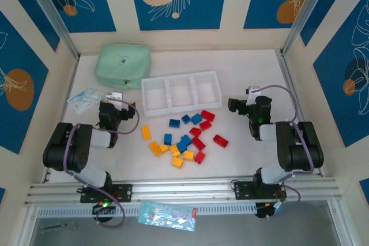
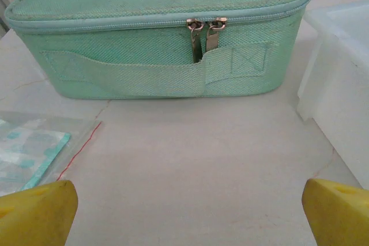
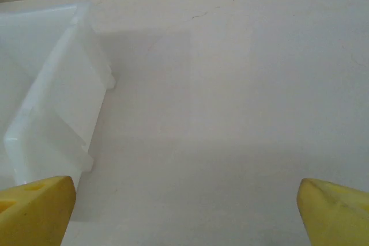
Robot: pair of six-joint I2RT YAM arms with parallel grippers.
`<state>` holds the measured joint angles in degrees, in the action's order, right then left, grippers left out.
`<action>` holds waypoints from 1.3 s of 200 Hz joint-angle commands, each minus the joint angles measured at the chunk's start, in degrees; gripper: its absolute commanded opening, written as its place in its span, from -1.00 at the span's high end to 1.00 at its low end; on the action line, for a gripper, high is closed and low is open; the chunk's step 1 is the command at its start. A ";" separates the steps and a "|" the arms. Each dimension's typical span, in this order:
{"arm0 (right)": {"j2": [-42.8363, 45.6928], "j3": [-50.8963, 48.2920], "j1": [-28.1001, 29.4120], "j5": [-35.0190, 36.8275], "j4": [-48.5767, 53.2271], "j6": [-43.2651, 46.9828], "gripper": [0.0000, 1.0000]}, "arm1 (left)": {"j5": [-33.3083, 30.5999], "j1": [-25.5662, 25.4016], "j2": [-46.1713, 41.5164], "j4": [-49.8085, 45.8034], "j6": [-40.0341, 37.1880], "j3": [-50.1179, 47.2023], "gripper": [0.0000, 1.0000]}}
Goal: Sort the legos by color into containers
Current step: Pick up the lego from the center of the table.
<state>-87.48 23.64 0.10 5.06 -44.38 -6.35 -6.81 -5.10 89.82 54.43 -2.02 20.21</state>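
The left claw and right claw were spread wide, holding nothing. All the legos lay on the counter. The tray had none.

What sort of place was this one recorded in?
Probably a purpose-built robot test cell, not a home: a white table walled by blue printed panels, two arms bolted to an aluminium rail, and staged legos beside a three-compartment tray.
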 commanded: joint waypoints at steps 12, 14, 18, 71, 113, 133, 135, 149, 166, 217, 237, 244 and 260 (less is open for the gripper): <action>0.29 0.53 -0.09 -1.02 -1.27 0.99 -0.98 | 1.23 0.71 -0.10 -0.03 -0.51 1.06 -0.99; 0.29 0.46 -0.10 -1.02 -1.31 0.94 -0.98 | 1.26 0.71 -0.09 -0.03 -0.50 1.06 -0.99; 0.29 0.52 -0.10 -1.08 -1.18 0.99 -0.98 | 1.27 0.71 -0.08 -0.03 -0.53 1.06 -0.99; 0.34 0.53 -0.10 -1.11 -1.20 1.00 -0.98 | 1.27 0.73 -0.08 -0.04 -0.44 1.06 -0.99; 0.27 0.50 -0.10 -1.10 -1.30 0.99 -0.98 | 1.45 0.71 -0.21 -0.05 -0.53 1.06 -0.99; 0.29 0.57 -0.24 -1.57 -1.20 0.82 -0.98 | 1.45 0.71 -0.13 -0.11 -0.48 1.06 -0.99; 0.29 0.60 -0.35 -1.70 -1.11 0.81 -0.98 | 1.45 0.71 -0.09 -0.12 -0.45 1.06 -0.99; 0.29 0.62 -0.39 -1.72 -1.14 0.81 -0.98 | 1.28 0.71 -0.13 -0.12 -0.44 1.06 -0.99; 0.29 0.55 -0.36 -1.72 -1.07 0.82 -0.98 | 1.27 0.71 -0.09 -0.12 -0.44 1.15 -0.99; 0.38 0.53 -0.36 -1.81 -1.17 0.81 -0.98 | 2.41 0.71 -0.17 -0.12 -0.91 1.06 -0.99; 0.47 0.35 -0.36 -1.88 -1.41 0.88 -0.98 | 3.97 0.71 -0.93 0.73 -1.32 0.27 -0.99; 0.68 0.39 -0.36 -2.26 -1.28 0.86 -0.98 | 3.91 0.71 -1.53 1.70 -1.23 -0.47 -0.99; 2.18 0.78 -0.15 -2.03 0.62 1.07 -0.98 | 4.15 0.71 -3.32 4.01 -1.30 -2.51 -0.99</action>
<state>-87.44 23.64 -0.01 4.03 -44.34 -6.35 -4.62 -5.10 89.49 54.72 -2.07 19.92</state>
